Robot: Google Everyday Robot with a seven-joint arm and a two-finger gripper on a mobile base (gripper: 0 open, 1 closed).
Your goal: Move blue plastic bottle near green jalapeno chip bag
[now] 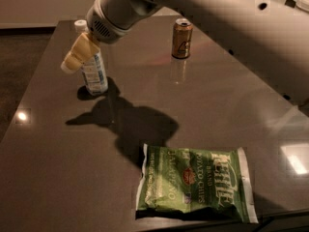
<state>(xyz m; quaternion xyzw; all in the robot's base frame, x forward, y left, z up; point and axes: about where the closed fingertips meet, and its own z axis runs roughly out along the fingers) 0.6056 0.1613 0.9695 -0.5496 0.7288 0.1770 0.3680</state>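
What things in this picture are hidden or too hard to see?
- The blue plastic bottle: in the camera view, its upper part is hidden behind the gripper at the table's far left. Whether they touch cannot be told.
- The robot arm: cut off by the top and right edges.
- The brown can: its label is too small to read.

A dark, grey-brown table [58, 178] with a glossy top fills most of the view; beyond its far edge stands a pale beige wall [43, 4], with a darker skirting strip [24, 26] at its foot; to the left lies a dark floor [19, 62]; a small bright glint [21, 116] shines on the table's left side, a larger pale patch [295, 159] on its right; a broad shadow [140, 124] spreads mid-table, below the tool [72, 62] at far left.
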